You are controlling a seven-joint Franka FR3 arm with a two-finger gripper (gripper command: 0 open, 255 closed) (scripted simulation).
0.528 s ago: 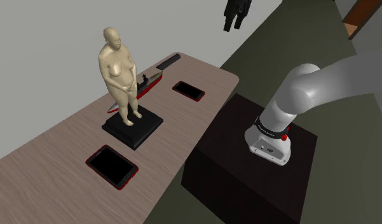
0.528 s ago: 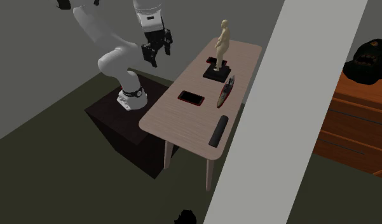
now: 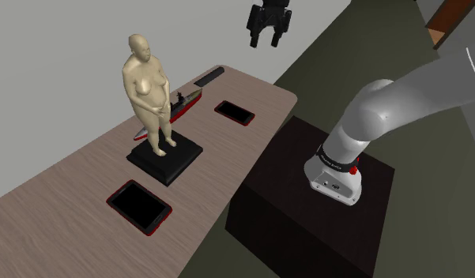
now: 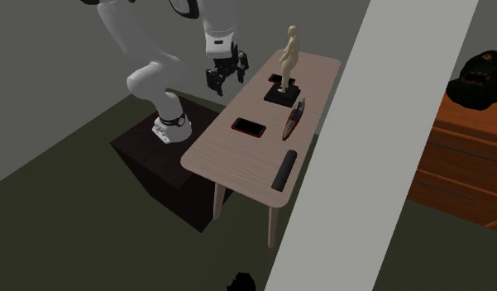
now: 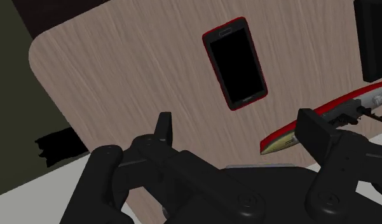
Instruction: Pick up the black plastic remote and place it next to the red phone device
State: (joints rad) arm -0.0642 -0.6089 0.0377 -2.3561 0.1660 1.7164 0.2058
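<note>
The black remote [image 3: 209, 77] lies at the far end of the wooden table [image 3: 85, 170], beyond the ship model. The red-edged phone [image 3: 234, 112] lies flat near the stand-side edge [image 4: 248, 127]. My gripper [image 3: 269, 24] hangs open and empty, high above the floor beside the table [image 4: 224, 78]. Through the wrist camera the phone [image 5: 236, 62] lies beyond the spread fingers [image 5: 164, 127], with my gripper [image 5: 239, 130] well above it.
A tan figure statue [image 3: 148, 91] on a black base stands mid-table. A red ship model [image 3: 180, 107] lies between statue and remote, its tip near one finger [image 5: 278, 141]. A red-edged tablet [image 3: 139, 207] lies at the near end. The dark stand [image 3: 307, 197] adjoins the table.
The gripper has swung toward the table: leftward and lower in the shoulder view, rightward in the second exterior view. It stays open. Nothing on the table has moved.
</note>
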